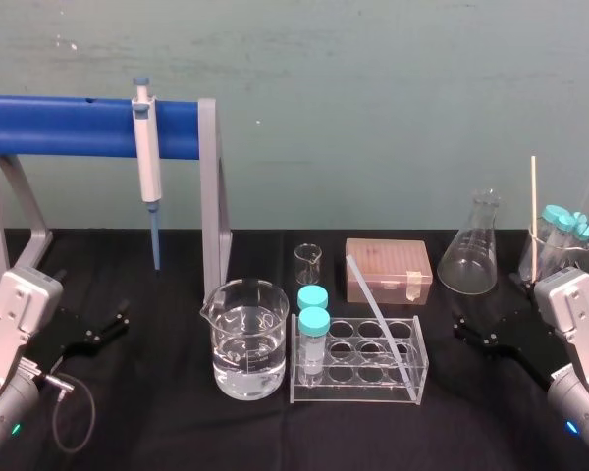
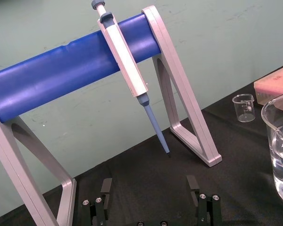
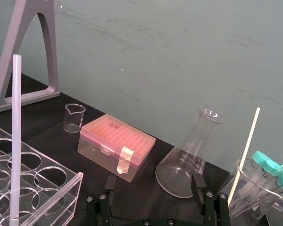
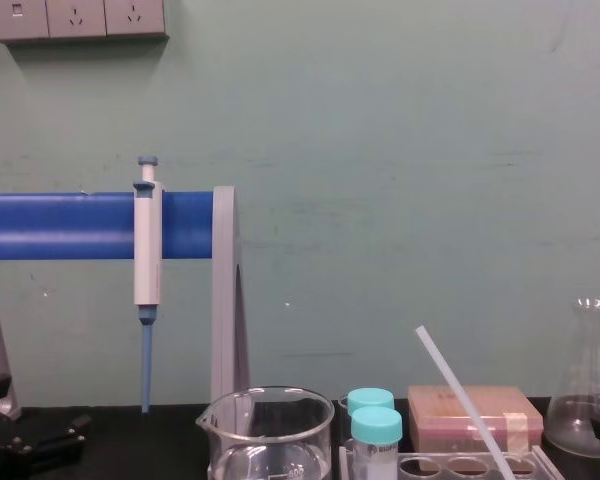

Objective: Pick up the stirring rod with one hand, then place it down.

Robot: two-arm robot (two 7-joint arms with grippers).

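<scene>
Head view: translucent stirring rod (image 1: pixel 381 319) slants in clear rack (image 1: pixel 353 393).

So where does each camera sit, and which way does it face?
Head: high on the robot, looking forward and down at the table; the left gripper and right gripper, both open, at the lower corners.
Chest: lower, looking across the table at the wall; left gripper at lower left.
Left wrist: on the left arm, facing the pipette on the blue stand; own fingers in front.
Right wrist: on the right arm, facing the pink box and flask; own fingers in front.
Shared: head and chest both show the stirring rod in the rack.
</scene>
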